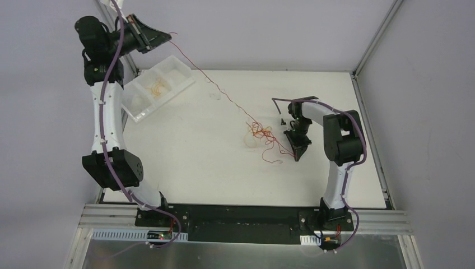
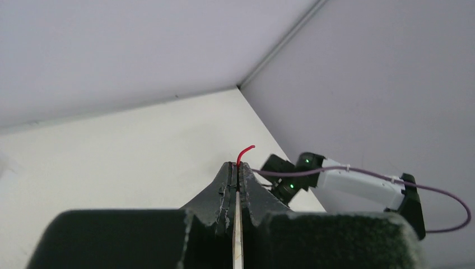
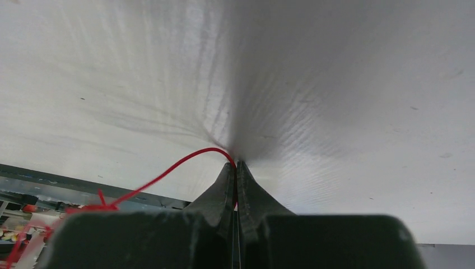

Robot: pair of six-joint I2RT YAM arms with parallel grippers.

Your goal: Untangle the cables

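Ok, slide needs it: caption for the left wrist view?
Left gripper shut on the end of a red cable, right arm beyond.

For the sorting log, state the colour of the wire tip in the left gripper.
Red wire tip, clearest in left wrist view.

White matte flat tabletop (image 1: 185, 174) below me; in my right wrist view its surface (image 3: 347, 106) shows a few dark specks. Far left corner: translucent white rectangular plastic tray (image 1: 131, 106), three compartments in a row, lying askew to the table edges. Pale lilac-grey walls (image 1: 252, 33) behind and at both sides. Slim aluminium corner post (image 1: 374, 42) at far right. Near edge: black panel (image 1: 246, 217) beside a silver aluminium rail (image 1: 106, 216).
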